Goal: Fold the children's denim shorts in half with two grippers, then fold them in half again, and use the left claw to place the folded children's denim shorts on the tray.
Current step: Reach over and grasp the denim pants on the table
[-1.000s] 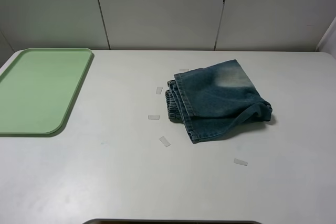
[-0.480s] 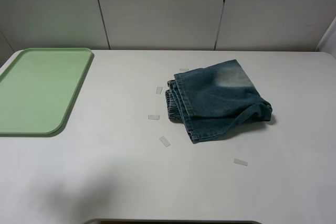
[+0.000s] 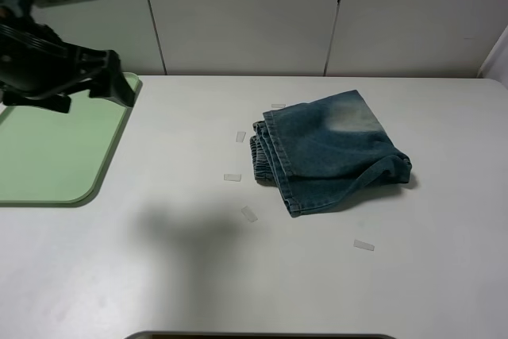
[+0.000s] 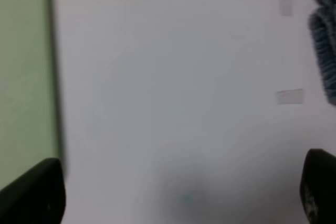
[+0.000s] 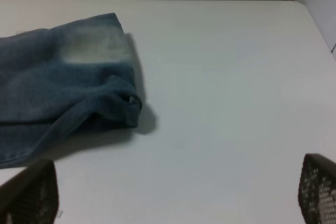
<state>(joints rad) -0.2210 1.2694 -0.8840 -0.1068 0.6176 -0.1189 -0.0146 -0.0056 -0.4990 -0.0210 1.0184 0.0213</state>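
The children's denim shorts (image 3: 329,152) lie folded in a compact pile on the white table, right of centre, with a pale faded patch on top. The pale-green tray (image 3: 48,148) lies flat at the far left with nothing on it. My left arm (image 3: 55,61) hovers high over the tray's far right corner. The left claw (image 4: 184,192) is open over bare table, with the tray's edge (image 4: 23,66) on one side and the shorts (image 4: 325,51) at the other. The right gripper (image 5: 173,192) is open and empty, short of the shorts (image 5: 58,72).
Several small paper scraps lie around the shorts, such as one (image 3: 249,213) near the middle of the table, one (image 3: 232,177) left of the waistband and one (image 3: 363,245) nearer the front. A white panelled wall runs behind the table.
My left arm has come into the exterior view at the upper left, and its shadow now falls on the table's middle. The shorts and tray have not moved.
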